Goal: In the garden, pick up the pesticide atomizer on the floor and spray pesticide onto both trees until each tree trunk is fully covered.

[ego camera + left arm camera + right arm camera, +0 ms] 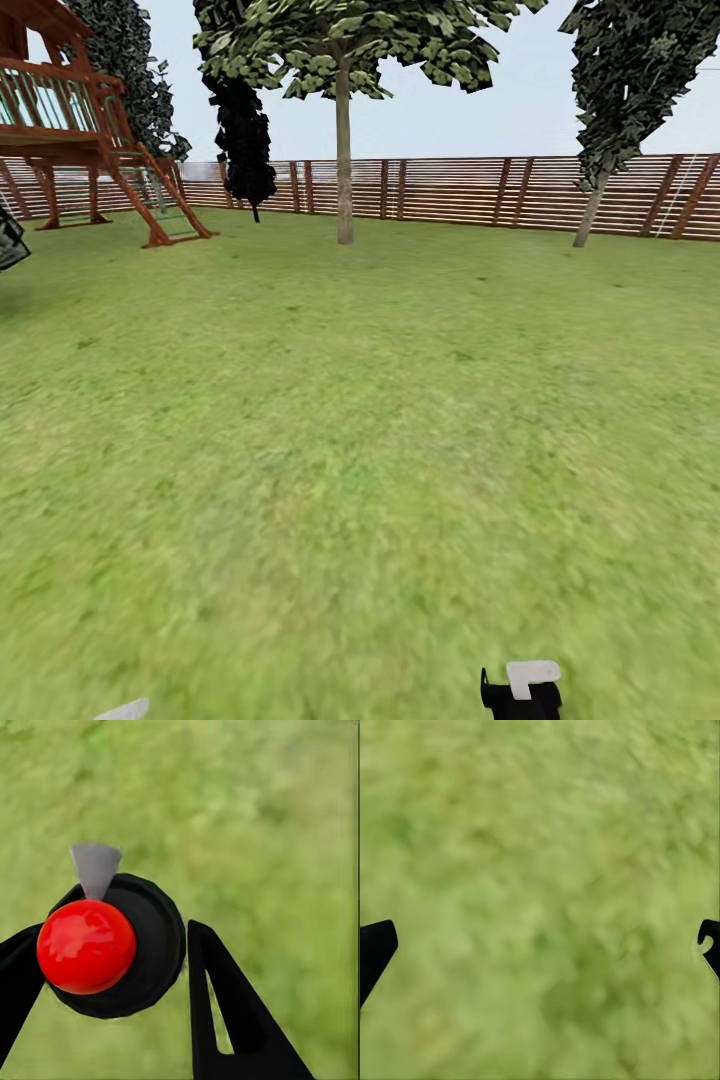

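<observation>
The left claw (112, 967) pinches the pesticide atomizer (120, 945), a black round bottle with a red ball top, above the grass floor (285, 817). The right claw (540, 945) is spread wide over the grass. Far ahead, three trees (344, 150) stand by the wooden fence (470, 190), right of a red-brown playhouse (70, 110).

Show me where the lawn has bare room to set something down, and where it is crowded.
Free: the broad lawn from the robot out to the tree trunk and fence; bare grass also lies under the right gripper. Crowded: the far left by the wooden play tower, and between the left gripper fingers, where the atomizer sits.
</observation>
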Controlling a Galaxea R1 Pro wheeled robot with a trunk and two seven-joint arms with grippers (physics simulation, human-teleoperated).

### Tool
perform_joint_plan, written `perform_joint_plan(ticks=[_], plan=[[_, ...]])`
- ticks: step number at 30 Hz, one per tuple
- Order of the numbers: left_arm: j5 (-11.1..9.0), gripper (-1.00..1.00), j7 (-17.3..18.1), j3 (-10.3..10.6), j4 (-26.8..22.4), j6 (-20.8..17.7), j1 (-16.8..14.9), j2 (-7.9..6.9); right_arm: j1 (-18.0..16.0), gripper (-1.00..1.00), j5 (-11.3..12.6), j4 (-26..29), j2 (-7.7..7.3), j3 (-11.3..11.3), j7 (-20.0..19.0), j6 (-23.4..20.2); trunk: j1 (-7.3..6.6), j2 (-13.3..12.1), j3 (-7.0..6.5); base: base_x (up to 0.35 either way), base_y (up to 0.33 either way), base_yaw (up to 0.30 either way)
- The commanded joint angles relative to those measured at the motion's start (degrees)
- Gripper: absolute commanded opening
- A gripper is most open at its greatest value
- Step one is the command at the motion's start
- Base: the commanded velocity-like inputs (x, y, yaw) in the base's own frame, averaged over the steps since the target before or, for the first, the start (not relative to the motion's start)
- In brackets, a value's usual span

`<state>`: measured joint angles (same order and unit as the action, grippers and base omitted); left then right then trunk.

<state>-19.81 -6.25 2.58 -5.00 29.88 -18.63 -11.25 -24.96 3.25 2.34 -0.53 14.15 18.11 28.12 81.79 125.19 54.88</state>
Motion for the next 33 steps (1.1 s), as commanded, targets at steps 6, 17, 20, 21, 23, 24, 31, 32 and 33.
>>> perform_joint_plan(ticks=[6, 17, 20, 21, 23, 24, 31, 32, 33], plan=[[0.02, -1.0, 0.01, -0.01, -0.01, 0.0, 0.0, 0.0, 0.0, 1.0, 0.0, -0.01, 0.0, 0.0, 0.0, 0.0, 0.0, 0.0, 0.0, 0.34, 0.0, 0.0], [0.04, -1.0, 0.01, 0.04, 0.05, -0.04, 0.0, 0.0, 0.0, 1.0, 0.0, -0.04, 0.0, 0.0, 0.0, 0.0, 0.0, 0.0, 0.0, 0.34, 0.0, 0.0], [0.04, -1.0, 0.01, 0.02, 0.03, -0.05, 0.0, 0.0, 0.0, 1.0, -0.01, -0.03, 0.0, 0.0, 0.0, 0.0, 0.0, 0.0, 0.0, 0.34, 0.0, 0.0], [0.04, -1.0, 0.01, 0.0, 0.03, -0.02, 0.0, 0.0, 0.0, 1.0, -0.01, -0.03, 0.0, 0.0, 0.0, 0.0, 0.0, 0.0, 0.0, 0.34, 0.0, 0.0], [0.04, -1.0, 0.01, 0.04, 0.06, 0.0, 0.0, 0.0, 0.0, 1.0, 0.0, -0.04, 0.0, 0.0, 0.0, 0.0, 0.0, 0.0, 0.0, 0.34, 0.0, 0.0], [0.04, -1.0, 0.01, 0.05, 0.06, 0.0, 0.0, 0.0, 0.0, 1.0, 0.0, -0.05, 0.0, 0.0, 0.0, 0.0, 0.0, 0.0, 0.0, 0.34, 0.0, 0.0], [0.04, -1.0, 0.01, 0.02, 0.03, 0.0, 0.0, 0.0, 0.0, 1.0, -0.02, 0.0, -0.18, 0.0, 0.0, 0.0, 0.0, 0.0, 0.0, 0.34, 0.0, 0.0], [0.04, -1.0, 0.01, 0.04, 0.02, 0.0, 0.0, 0.0, 0.0, 1.0, -0.01, 0.01, -0.18, 0.0, 0.0, 0.0, 0.0, 0.0, 0.0, 0.34, 0.0, 0.0], [0.04, -1.0, 0.01, 0.03, 0.01, 0.0, 0.0, 0.0, 0.0, 1.0, 0.0, 0.01, -0.18, 0.0, 0.0, 0.0, 0.0, 0.0, 0.0, 0.34, 0.0, 0.0]])
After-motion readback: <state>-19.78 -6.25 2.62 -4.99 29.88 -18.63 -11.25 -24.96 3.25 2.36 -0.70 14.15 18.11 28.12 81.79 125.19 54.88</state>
